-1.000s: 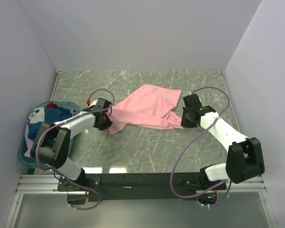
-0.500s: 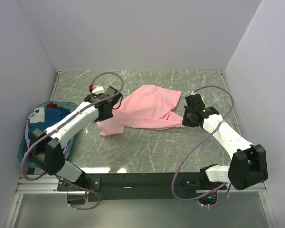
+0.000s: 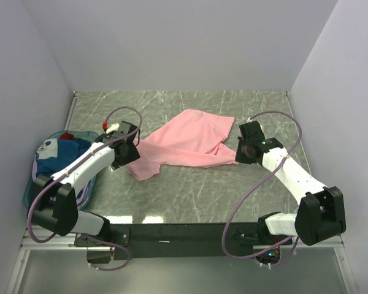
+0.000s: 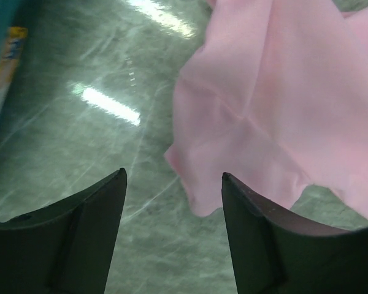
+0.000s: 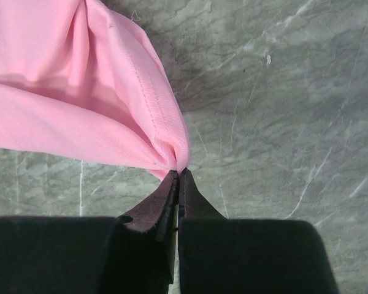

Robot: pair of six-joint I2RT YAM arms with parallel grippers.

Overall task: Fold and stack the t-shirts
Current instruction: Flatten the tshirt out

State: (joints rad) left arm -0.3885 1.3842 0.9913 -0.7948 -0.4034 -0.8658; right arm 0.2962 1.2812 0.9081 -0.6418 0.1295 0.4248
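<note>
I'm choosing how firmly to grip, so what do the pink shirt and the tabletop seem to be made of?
The pink t-shirt: soft matte cloth, likely a cotton-type knit; it drapes in folds and shows a stitched hem. The table: hard, glossy, grey-green with pale veins and light reflections; marble or a marble-look laminate, can't tell which.
</note>
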